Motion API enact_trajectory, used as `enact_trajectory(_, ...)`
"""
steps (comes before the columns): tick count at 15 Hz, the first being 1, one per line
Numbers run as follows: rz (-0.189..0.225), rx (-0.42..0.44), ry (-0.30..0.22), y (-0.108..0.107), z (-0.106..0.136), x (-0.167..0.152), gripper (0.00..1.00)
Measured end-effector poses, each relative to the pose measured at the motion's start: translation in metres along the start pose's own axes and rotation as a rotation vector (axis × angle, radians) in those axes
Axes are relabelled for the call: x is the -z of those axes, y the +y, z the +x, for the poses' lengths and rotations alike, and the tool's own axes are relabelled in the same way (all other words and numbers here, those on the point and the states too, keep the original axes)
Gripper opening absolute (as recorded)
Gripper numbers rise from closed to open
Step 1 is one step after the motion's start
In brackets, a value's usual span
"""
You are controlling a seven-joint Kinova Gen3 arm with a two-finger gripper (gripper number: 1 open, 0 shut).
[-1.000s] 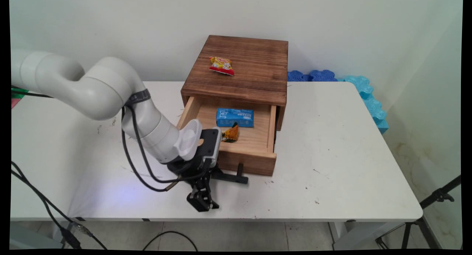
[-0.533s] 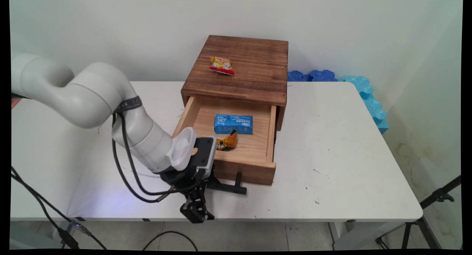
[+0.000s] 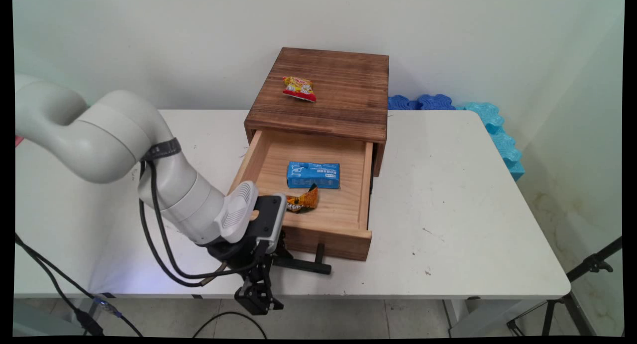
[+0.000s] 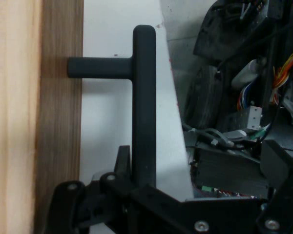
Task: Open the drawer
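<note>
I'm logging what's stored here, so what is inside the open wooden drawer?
Inside the drawer lie a blue packet and an orange snack wrapper just in front of it. The arm hides the drawer's near-left corner.

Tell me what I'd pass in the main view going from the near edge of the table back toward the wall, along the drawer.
End effector → black handle → drawer front → orange wrapper → blue packet → wooden box top with the red and yellow snack bag.
</note>
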Motion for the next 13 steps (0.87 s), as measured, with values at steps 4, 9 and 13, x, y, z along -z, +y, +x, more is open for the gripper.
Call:
enact_trajectory(4, -0.007, -0.003, 0.001, 0.008, -0.002, 0.002, 1.00)
enact_trajectory(9, -0.011, -0.009, 0.002, 0.015, -0.003, 0.004, 1.00)
enact_trajectory(13, -0.008, -0.019, 0.005, 0.018, -0.004, 0.006, 1.00)
